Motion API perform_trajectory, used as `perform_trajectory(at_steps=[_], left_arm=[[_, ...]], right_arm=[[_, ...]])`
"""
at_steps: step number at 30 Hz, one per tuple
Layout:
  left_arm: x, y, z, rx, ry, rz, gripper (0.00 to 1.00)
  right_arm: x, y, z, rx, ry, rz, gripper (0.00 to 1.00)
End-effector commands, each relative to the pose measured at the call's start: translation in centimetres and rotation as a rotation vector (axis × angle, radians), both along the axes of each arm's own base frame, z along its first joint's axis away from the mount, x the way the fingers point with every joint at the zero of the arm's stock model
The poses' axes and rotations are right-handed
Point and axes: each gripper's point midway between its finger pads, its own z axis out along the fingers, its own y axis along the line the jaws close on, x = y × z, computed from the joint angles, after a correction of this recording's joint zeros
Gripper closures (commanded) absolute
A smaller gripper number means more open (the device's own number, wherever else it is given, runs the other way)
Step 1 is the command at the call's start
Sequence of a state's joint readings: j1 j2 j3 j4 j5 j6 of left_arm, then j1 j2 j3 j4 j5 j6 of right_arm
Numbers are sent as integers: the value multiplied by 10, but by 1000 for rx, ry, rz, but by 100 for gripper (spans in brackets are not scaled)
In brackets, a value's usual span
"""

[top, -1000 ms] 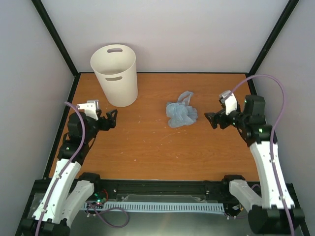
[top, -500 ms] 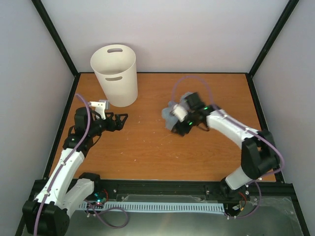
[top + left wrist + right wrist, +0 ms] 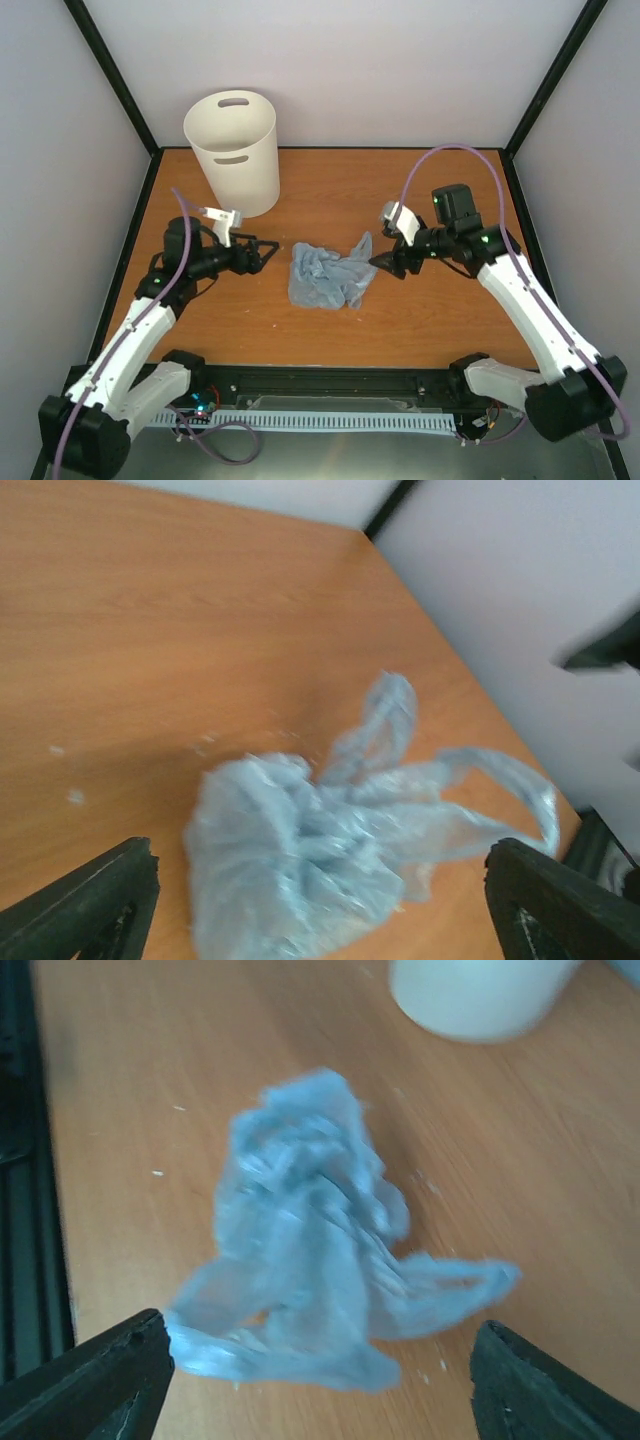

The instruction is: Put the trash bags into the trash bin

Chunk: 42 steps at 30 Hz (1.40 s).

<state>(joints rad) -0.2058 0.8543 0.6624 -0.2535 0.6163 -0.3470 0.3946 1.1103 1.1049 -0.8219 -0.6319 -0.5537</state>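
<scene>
The pale-blue crumpled trash bag (image 3: 327, 276) lies on the wooden table near its middle. It also shows in the left wrist view (image 3: 330, 850) and in the right wrist view (image 3: 310, 1230). The off-white trash bin (image 3: 234, 152) stands upright at the back left, and its base shows in the right wrist view (image 3: 480, 995). My left gripper (image 3: 266, 254) is open, just left of the bag. My right gripper (image 3: 386, 264) is open, just right of the bag's loose handles. Neither gripper holds anything.
Black frame posts and pale walls close in the table on the left, right and back. A black rail (image 3: 330, 385) runs along the near edge. Purple cables loop off both arms.
The bag has moved left and nearer, from the right-centre to the middle. My right gripper has let it go and drawn back to the right. My left gripper has reached further right towards it.
</scene>
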Motion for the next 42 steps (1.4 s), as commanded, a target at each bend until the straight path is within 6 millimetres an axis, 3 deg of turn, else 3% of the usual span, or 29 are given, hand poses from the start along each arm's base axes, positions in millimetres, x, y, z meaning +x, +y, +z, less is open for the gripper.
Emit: perform_trajectory(at_steps=[1,5,8,13,16,18,20,22,24,28,31,33,38,42], left_arm=[[-13,-38,-1,13,102,-84,15],[-32,-71,-31,121,208,-139,21],[-42,-88,-49,143,219,-136,21],[-31,-101,-78,135,218,-74,21],[-17,-104,-94,147,213,-27,21],[6,-103,-104,188,178,51,21],[54,-96,-98,234,114,185,21],[93,-95,-88,260,88,249,21],[113,-97,-68,281,56,285,17],[105,-81,-21,250,-12,335,11],[81,-66,-8,224,-5,356,11],[59,-66,-4,200,-8,322,11],[9,-100,-12,115,63,72,16],[10,-103,-38,198,153,67,15]], right_arm=[[48,-33,-51,-44,160,-199,22],[35,-38,-70,-98,126,-122,17],[28,-40,-74,-125,108,-93,13],[6,-23,-86,-138,126,51,11],[-4,2,-101,-179,125,122,12],[-16,23,-106,-216,142,190,25],[-39,48,-94,-190,199,298,32],[-71,64,-74,-144,256,425,29],[-85,67,-54,-119,255,456,22],[-73,42,-34,-121,108,300,11],[-58,15,-45,-142,69,143,10],[-36,-6,-54,-161,60,-7,11],[17,-50,-66,-112,148,-295,15],[34,-46,-76,-60,300,-324,14]])
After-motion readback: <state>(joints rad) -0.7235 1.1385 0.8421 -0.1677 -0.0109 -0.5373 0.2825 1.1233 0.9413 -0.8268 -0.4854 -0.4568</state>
